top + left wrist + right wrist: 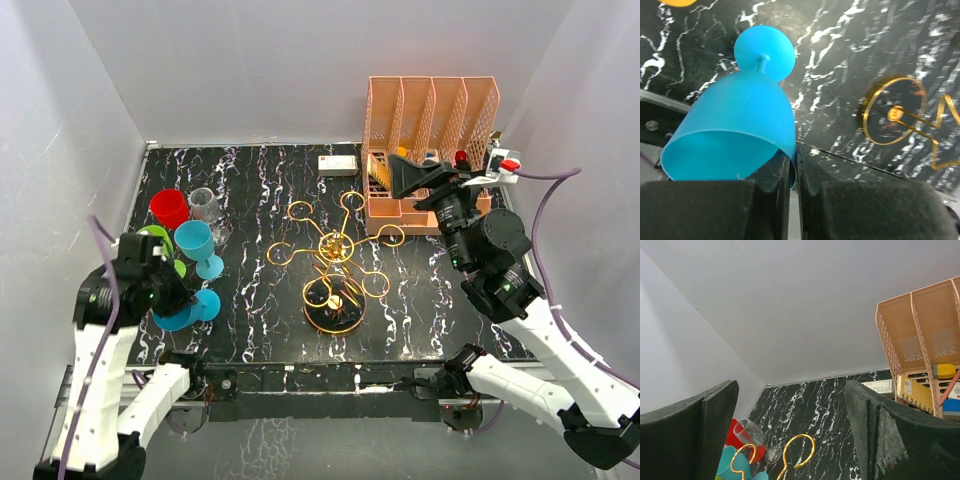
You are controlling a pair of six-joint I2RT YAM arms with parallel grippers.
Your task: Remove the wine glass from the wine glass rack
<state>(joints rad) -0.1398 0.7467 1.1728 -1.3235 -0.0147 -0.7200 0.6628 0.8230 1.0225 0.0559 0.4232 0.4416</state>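
Note:
The gold wire wine glass rack [335,262] stands mid-table with no glass on its looped arms; its ring base also shows in the left wrist view [894,112]. My left gripper [168,300] is at the near left, away from the rack. It is shut on the rim of a blue wine glass [735,125], which is tipped on its side with its foot pointing away, well above the table's left part. My right gripper [408,178] is open and empty, raised beside the orange organizer. Two rack loops [799,450] show below it.
A red glass [170,208], a clear glass [205,205], another blue glass [197,245] and a green one [160,238] crowd the left side. An orange slotted file organizer [430,130] stands at the back right, with a small white box [338,165] beside it. Grey walls enclose the table.

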